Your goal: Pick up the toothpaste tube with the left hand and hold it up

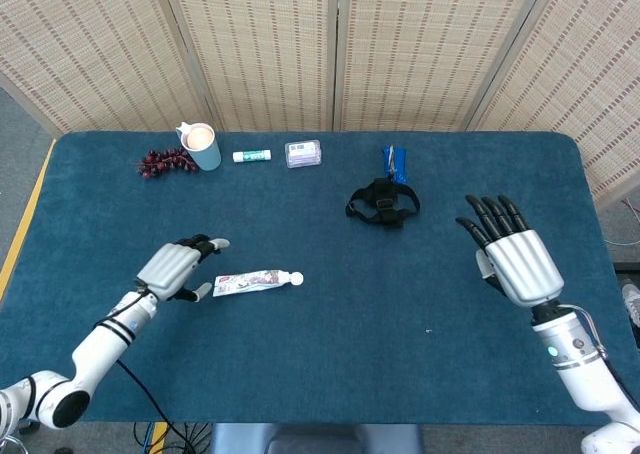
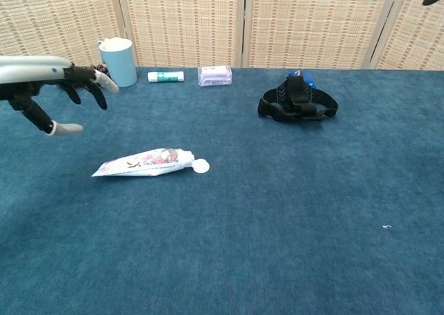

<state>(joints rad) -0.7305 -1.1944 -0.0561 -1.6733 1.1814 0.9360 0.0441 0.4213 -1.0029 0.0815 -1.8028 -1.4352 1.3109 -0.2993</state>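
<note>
The tube (image 1: 255,280) lies flat on the blue tabletop (image 1: 330,374) in the head view, its white cap pointing right, free of both hands. The left hand (image 1: 176,270) hovers just left of the tube's flat end, fingers spread and holding nothing. The right hand (image 1: 512,254) hangs over the right side of the tabletop, well apart from the tube, fingers fanned out and empty. Along the far edge sit grapes (image 1: 163,161), a cup (image 1: 201,145), a small white stick (image 1: 251,156) and a small box (image 1: 303,153); a black strap (image 1: 382,202) lies near the middle, with a blue packet (image 1: 395,161) just behind it. In the chest view the tube (image 2: 146,162) rests on the tabletop (image 2: 277,225) with its cap (image 2: 200,166) toward the right. The left hand (image 2: 59,86) hangs above and to the left of it, fingers apart, touching nothing. The cup (image 2: 117,61), stick (image 2: 166,76), box (image 2: 214,75) and strap (image 2: 297,101) stand farther back.
</note>
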